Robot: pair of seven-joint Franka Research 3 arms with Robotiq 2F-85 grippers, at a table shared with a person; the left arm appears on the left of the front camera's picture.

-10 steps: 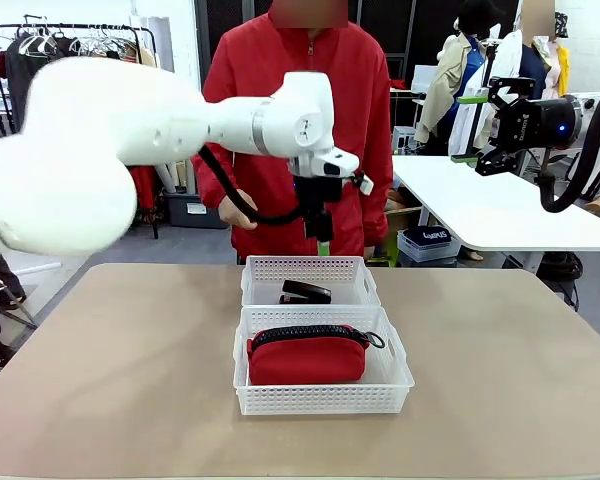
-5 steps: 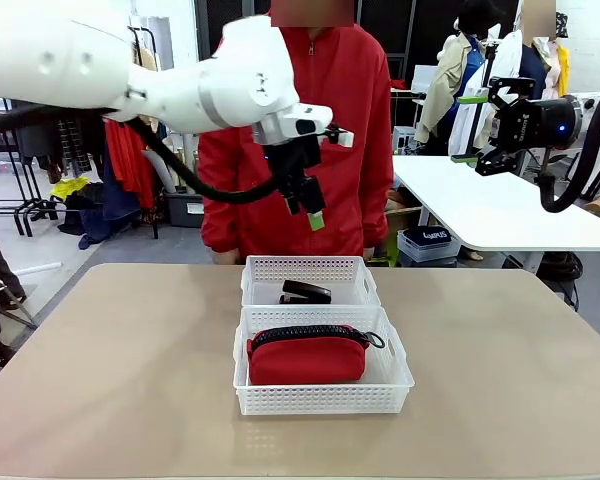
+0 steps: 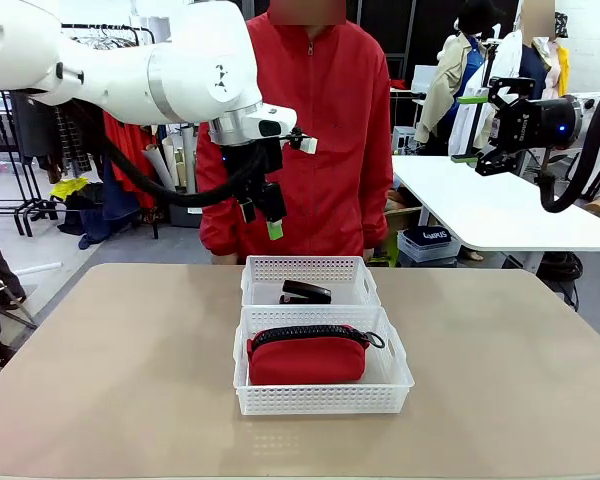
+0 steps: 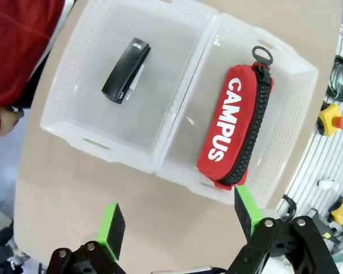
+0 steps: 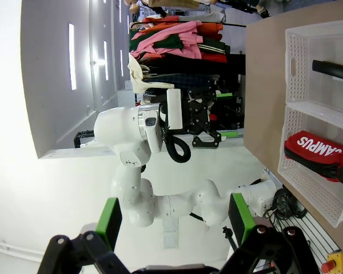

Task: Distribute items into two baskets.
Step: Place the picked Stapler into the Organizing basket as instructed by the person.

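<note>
The pouch point(image 3: 307, 357) lies in the near basket point(image 3: 323, 398) and the stapler point(image 3: 306, 292) lies in the far basket point(image 3: 310, 269). The two baskets touch each other in the middle of the bench point(image 3: 100, 380). To me the distribution looks finished, one item in each.

The left tool point(image 3: 263, 213) hangs high over the bench, a little left of the middle, in front of a person point(image 3: 310, 130) in a red jacket. Its fingers are spread wide and hold nothing. From its own camera I look straight down on both baskets between the two green pads point(image 4: 112, 224). The right tool point(image 3: 480, 130) is up at the far right, well apart from the bench, also wide open and empty.

What can go wrong now is small. If the left arm swings down carelessly, it may hit a basket rim and push the light baskets apart. The person stands close behind the arm, so a wide movement toward the far side may touch the jacket.
</note>
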